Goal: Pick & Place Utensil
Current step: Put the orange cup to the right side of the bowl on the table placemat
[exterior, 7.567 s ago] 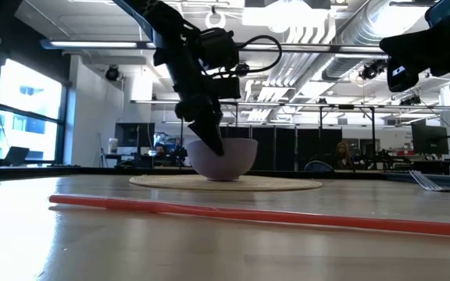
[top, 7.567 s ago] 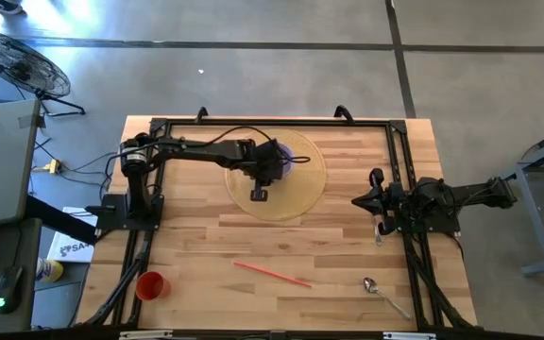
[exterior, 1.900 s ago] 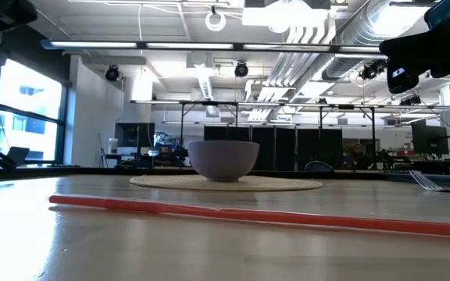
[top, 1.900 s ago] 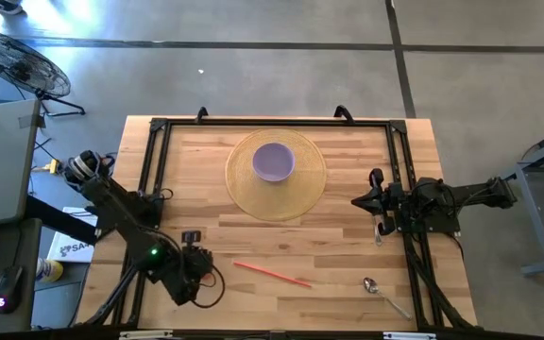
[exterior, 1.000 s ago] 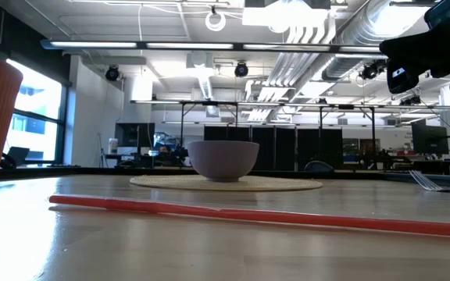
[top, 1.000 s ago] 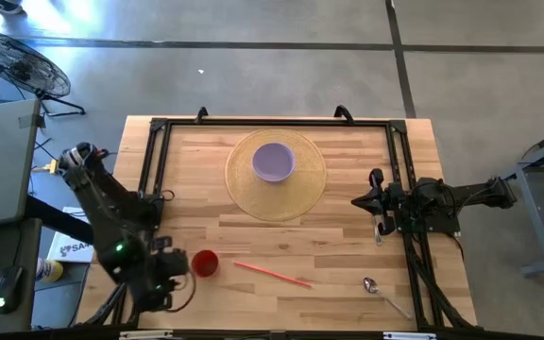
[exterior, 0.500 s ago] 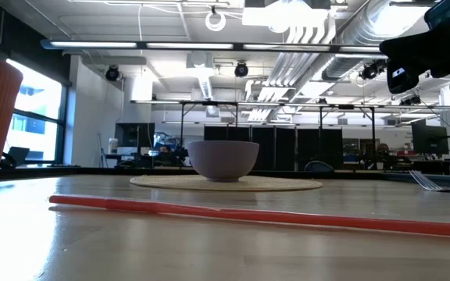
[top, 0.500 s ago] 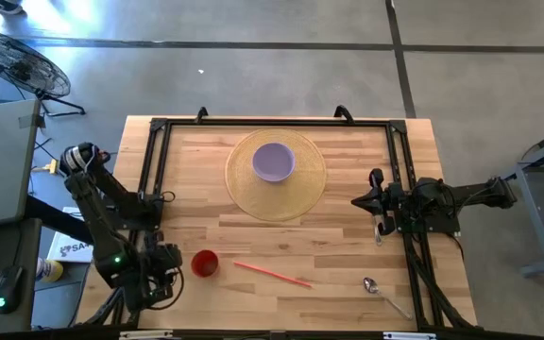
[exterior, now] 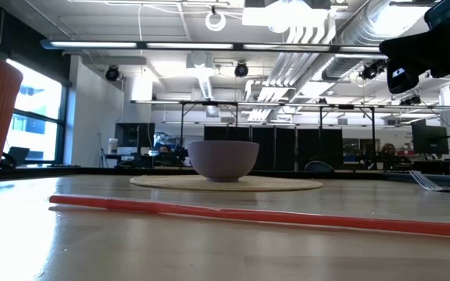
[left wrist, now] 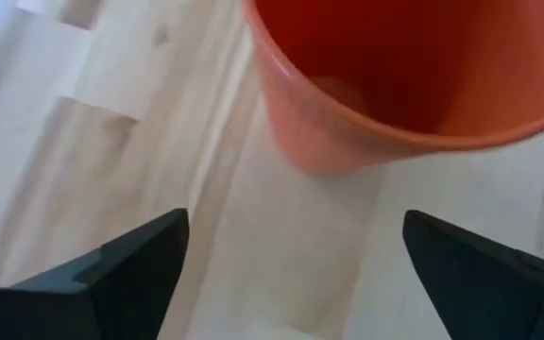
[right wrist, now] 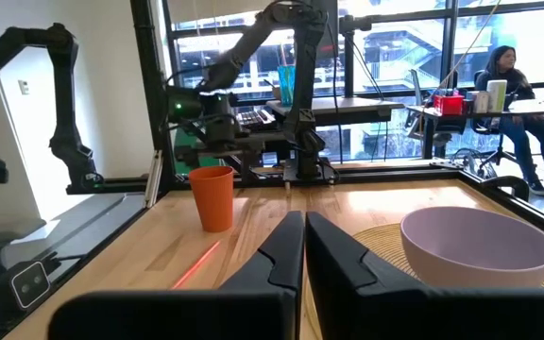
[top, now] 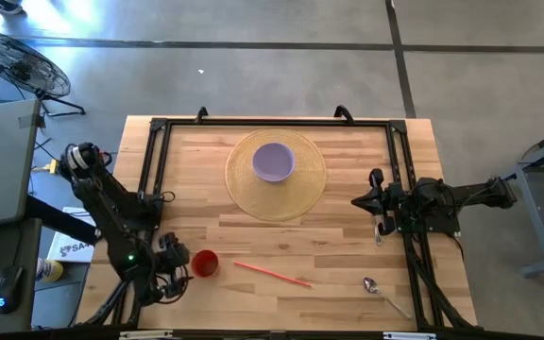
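Near front-left edge, L gripper (top: 170, 267) open, backed off red cup (top: 205, 263).

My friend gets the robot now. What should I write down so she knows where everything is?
Left gripper: open, empty, just beside the upright red cup near the table's front left.
Right gripper: shut, empty, parked at the right edge.
Purple bowl sits on the round woven mat, empty.
Red straw lies flat in front of the mat; spoon lies at the front right; a fork lies by the right arm.
Done: the cup and bowl are set out. Left: no utensil has been picked up or placed.
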Controlling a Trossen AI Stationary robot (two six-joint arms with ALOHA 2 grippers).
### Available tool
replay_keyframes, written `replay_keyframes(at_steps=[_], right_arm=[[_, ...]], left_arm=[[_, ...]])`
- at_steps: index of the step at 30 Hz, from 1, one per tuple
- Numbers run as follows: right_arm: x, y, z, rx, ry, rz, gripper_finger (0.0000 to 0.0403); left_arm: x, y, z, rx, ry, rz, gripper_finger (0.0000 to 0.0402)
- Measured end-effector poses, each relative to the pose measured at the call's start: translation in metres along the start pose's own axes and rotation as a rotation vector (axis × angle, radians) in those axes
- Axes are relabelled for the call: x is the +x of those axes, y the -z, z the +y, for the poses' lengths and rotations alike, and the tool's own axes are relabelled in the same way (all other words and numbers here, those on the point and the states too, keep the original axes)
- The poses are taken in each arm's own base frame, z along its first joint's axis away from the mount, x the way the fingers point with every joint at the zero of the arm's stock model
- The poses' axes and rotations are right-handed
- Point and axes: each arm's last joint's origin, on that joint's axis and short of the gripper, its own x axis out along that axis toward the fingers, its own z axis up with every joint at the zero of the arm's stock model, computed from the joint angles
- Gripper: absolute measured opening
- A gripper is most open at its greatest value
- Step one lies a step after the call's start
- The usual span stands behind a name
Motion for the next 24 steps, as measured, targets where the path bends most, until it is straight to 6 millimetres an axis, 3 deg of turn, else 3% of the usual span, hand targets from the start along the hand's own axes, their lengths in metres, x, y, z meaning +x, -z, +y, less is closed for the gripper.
replay_keyframes(at_steps=[5, 17, 24], right_arm=[[0.000, 0.000, 0.000, 0.000, 0.001, 0.000, 0.0005], [0.000, 0.000, 0.000, 0.000, 0.000, 0.000, 0.0003], [0.000, 0.000, 0.000, 0.000, 0.001, 0.001, 0.0006]], left_arm=[[0.014, 0.005, -0.002, 0.056, 0.062, -0.091, 0.0391], [0.044, 0.016, -0.016, 0.119, 0.003, -0.261, 0.0391], [0.046, 0.014, -0.019, 0.097, 0.000, -0.351, 0.0392]])
